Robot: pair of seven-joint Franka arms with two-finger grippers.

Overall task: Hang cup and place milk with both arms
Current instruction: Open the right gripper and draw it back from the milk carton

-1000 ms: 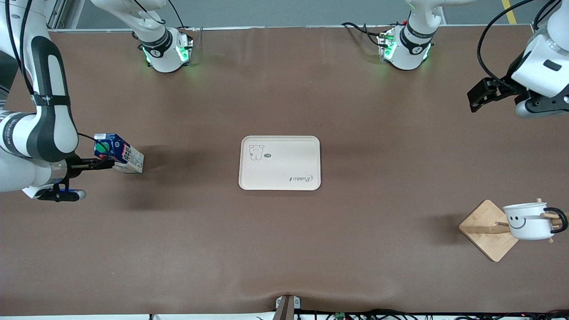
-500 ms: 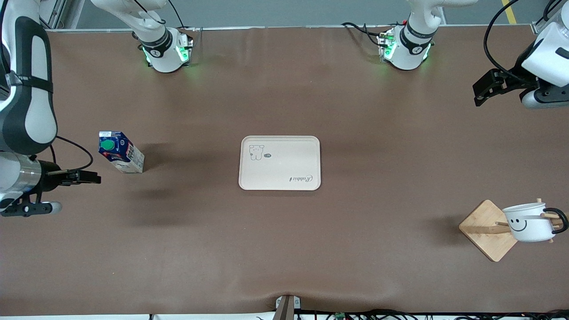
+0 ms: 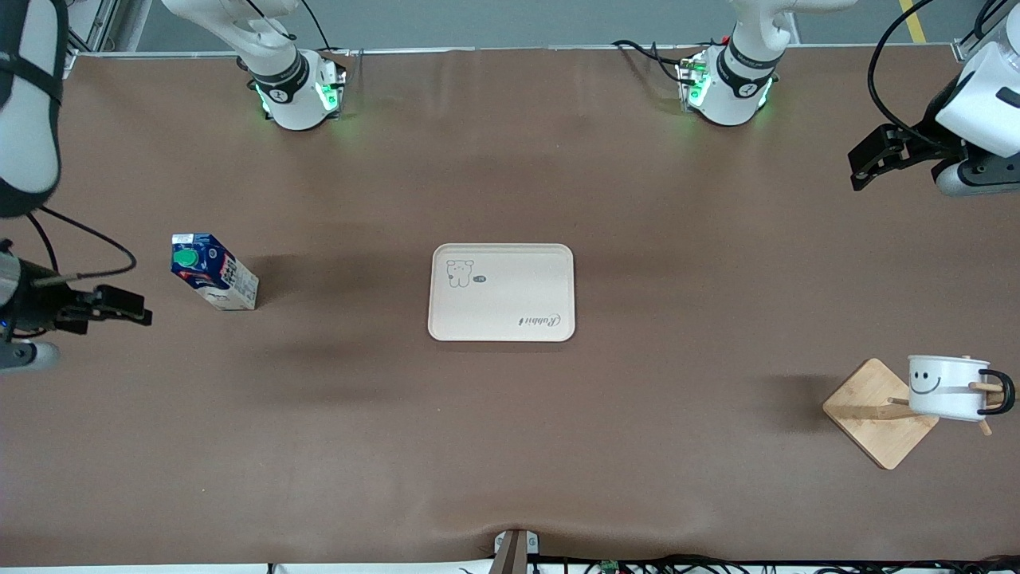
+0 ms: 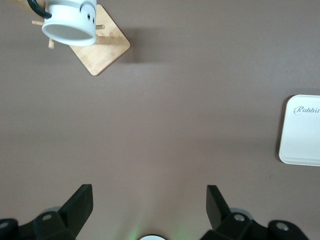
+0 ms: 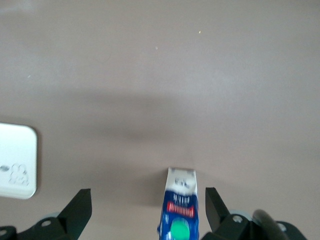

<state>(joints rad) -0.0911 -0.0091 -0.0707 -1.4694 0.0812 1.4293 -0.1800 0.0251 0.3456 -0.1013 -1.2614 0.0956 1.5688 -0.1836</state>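
While the white smiley-faced enamel cup hangs on the wooden rack, the blue gable-top milk carton stands on the brown table; left gripper and right gripper hover wide open, empty.

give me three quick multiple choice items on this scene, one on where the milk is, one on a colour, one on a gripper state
1. Where does the milk stand?
A. on the tray
B. on the table, toward the right arm's end
C. on the rack

2. What colour is the milk's cap?
A. green
B. red
C. yellow

3. How is the right gripper?
A. shut on the milk
B. shut on the cup
C. open, holding nothing

Answers:
1 B, the carton sits on bare table, off the tray.
2 A, the round cap is green.
3 C, its fingers stand apart beside the milk.
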